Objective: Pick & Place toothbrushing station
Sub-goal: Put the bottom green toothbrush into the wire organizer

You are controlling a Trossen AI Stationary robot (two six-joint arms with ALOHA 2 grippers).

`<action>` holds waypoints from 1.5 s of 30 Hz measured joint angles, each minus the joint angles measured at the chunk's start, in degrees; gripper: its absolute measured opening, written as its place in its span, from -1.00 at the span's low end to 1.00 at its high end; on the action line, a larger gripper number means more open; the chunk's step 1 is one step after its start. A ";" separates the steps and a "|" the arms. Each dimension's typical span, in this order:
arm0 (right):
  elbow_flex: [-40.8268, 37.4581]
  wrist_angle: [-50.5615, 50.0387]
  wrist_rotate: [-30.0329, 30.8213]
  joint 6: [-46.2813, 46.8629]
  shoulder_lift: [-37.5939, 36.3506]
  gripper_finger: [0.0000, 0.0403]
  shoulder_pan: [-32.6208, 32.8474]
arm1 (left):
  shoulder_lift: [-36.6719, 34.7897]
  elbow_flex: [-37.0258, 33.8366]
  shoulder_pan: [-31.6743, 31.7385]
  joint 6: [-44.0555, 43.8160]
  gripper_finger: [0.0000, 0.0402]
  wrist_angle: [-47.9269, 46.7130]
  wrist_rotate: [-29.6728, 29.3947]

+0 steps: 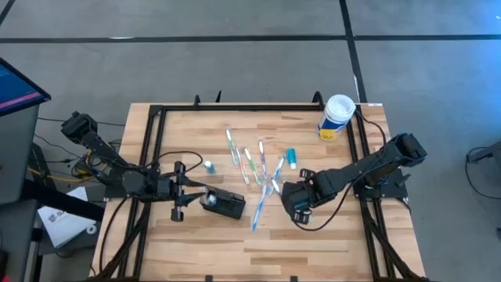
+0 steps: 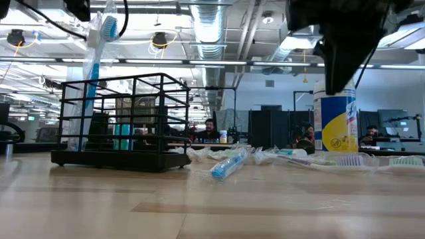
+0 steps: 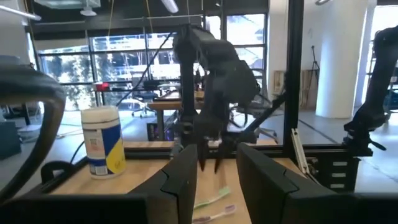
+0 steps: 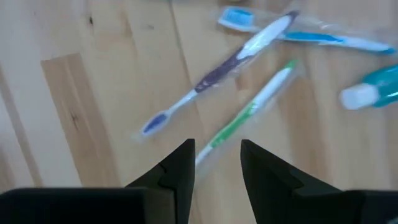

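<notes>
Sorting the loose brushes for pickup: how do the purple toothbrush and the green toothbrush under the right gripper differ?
The purple toothbrush has a dark purple grip and blue bristle head; the green toothbrush has a green-and-white handle. The purple one lies clear ahead of the right gripper; the green one runs in between its fingers. Both lie flat on the table, roughly parallel.

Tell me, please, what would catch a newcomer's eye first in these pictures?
Probably the scatter of toothbrushes lying in the middle of the wooden table, with the right gripper poised open just above a green one. Next, the black toothbrushing station at the left gripper, a wire rack in the low view with a blue toothbrush standing in it. A yellow-and-white canister stands at the far right corner.
</notes>
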 joint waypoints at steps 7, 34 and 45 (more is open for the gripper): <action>-5.16 3.05 -1.52 5.07 0.00 -0.41 -0.10 | 0.01 1.72 0.02 0.41 -0.47 -3.23 -0.23; -18.87 17.77 -6.94 16.88 -0.01 -0.41 1.08 | 3.80 1.90 3.98 -3.81 -0.47 -4.06 2.21; -21.51 18.96 -7.06 19.35 0.11 -0.45 2.53 | 5.10 3.51 4.36 -3.74 -0.47 -3.96 2.23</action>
